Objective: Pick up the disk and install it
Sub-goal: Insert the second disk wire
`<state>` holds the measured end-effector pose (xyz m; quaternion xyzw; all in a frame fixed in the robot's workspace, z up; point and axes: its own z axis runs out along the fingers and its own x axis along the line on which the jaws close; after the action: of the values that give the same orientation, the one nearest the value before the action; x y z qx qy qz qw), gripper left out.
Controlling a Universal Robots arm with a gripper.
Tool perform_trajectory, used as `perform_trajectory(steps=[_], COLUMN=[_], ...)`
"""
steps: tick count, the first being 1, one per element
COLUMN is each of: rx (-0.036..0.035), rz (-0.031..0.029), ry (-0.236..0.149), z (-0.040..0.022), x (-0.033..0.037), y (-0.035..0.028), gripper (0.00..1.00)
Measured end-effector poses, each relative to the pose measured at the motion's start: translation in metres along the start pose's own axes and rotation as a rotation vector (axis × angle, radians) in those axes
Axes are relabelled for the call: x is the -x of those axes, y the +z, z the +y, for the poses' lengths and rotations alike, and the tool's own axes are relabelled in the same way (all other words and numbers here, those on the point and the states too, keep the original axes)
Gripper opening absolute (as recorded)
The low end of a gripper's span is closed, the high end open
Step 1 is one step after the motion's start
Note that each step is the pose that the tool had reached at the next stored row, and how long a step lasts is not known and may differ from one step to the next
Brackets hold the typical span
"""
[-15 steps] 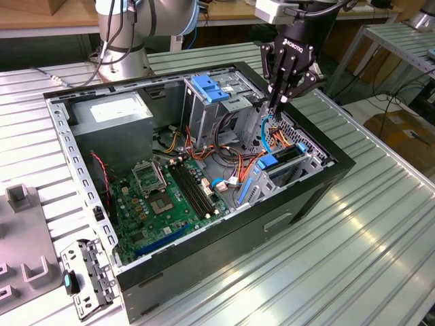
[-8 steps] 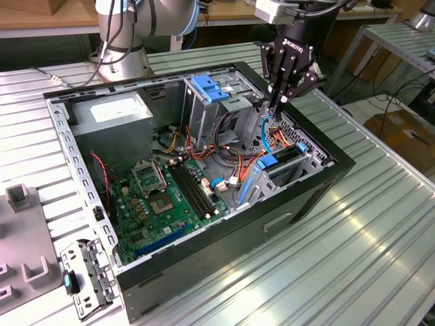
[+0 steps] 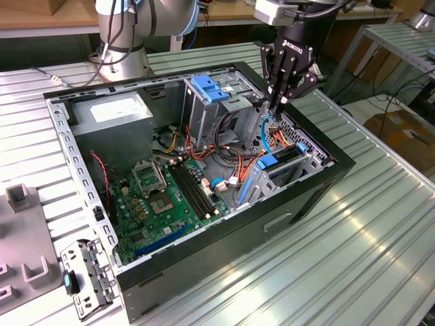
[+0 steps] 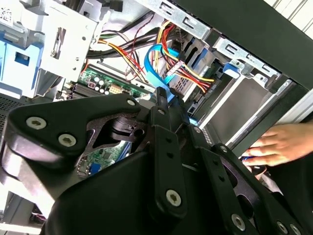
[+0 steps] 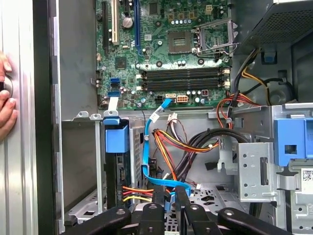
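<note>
The disk (image 3: 284, 163) sits edge-up in the drive bay at the case's corner on the exterior view's right, its blue rail tab (image 5: 116, 138) on top. In the first wrist view its dark edge (image 5: 120, 178) shows in the slot, with red and yellow wires (image 5: 137, 192) running to it. My gripper (image 3: 275, 107) reaches down into the case just behind that bay. Its fingers (image 5: 159, 198) are part open at the plug end of a blue cable (image 5: 146, 147), which also shows in the second wrist view as a blue cable (image 4: 155, 58) looping to the fingertips.
The open computer case (image 3: 319, 197) lies on a ribbed metal table. Inside it are a grey power-supply box (image 3: 115, 119), a metal cage with a blue top (image 3: 207, 92) and the green motherboard (image 3: 170, 197). A person's hand (image 5: 5, 98) is beside the case. A loose bracket (image 3: 85, 275) lies nearby.
</note>
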<state>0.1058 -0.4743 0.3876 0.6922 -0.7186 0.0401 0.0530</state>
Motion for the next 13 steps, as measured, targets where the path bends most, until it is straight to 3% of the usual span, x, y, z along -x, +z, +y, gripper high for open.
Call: perform_trajectory(steps=[3, 4, 10, 13], rx=[-0.0005, -0.0005, -0.0005, -0.0007], rz=[0.0101, 0.0105, 0.0128, 0.0179], ry=[0.0, 0.0, 0.0, 0.0], z=[-0.0003, -0.0005, -0.001, -0.0011], x=[0.0001, 0.0003, 0.0019, 0.0021], y=[0.0008, 0.0018, 0.0139, 0.0153], gripper=[0.25, 0.31, 0.31, 0.19])
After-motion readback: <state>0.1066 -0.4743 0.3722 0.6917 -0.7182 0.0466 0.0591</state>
